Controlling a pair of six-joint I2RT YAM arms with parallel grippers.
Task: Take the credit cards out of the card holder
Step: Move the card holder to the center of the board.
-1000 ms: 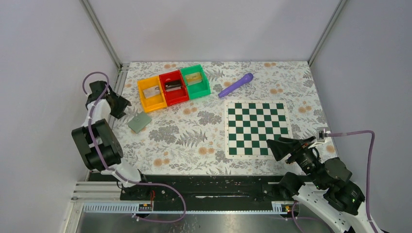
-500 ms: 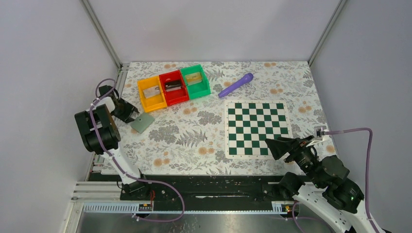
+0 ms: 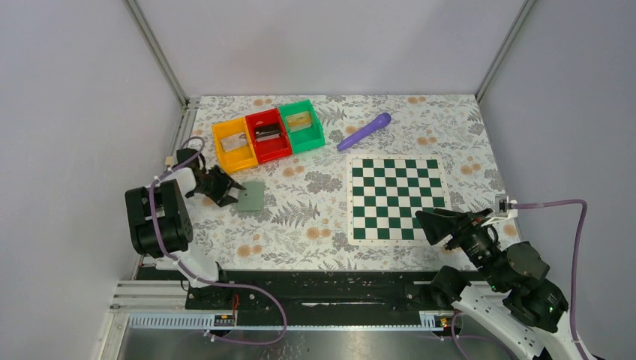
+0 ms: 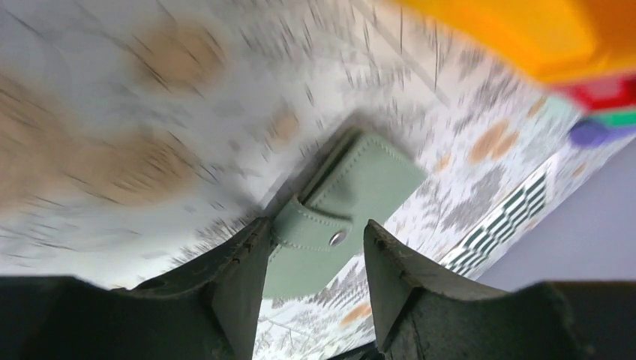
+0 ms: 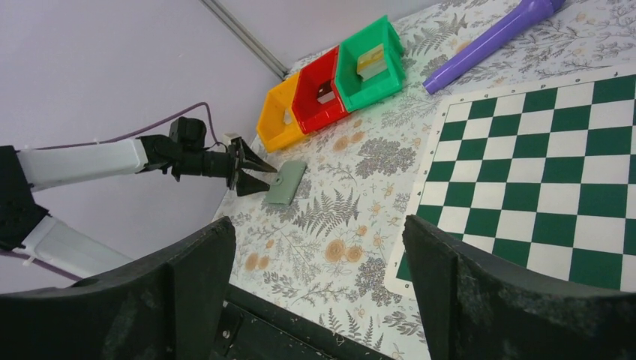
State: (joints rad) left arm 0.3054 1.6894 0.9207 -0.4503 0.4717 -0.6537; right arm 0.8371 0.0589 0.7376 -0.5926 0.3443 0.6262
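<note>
Card holder (image 3: 252, 196) shifted right and nearer across table (image 3: 315, 225) since earlier frame. Left gripper (image 3: 229, 193) swung in after it from far-left edge.
Holder now closed, flat, left of centre, on near side of yellow bin (image 3: 234, 144). Snap tab (image 4: 307, 225) fastened, pointing at gripper.
Left jaws part-open, straddling tab end, nothing clamped.
Right gripper (image 3: 430, 225) wide open, empty, at near-right corner of chessboard (image 3: 396, 196).
Credit cards not visible.
Advice: pin holder body flat, catch tab edge, peel snap slowly. Pulling without pinning likely drags holder along.
</note>
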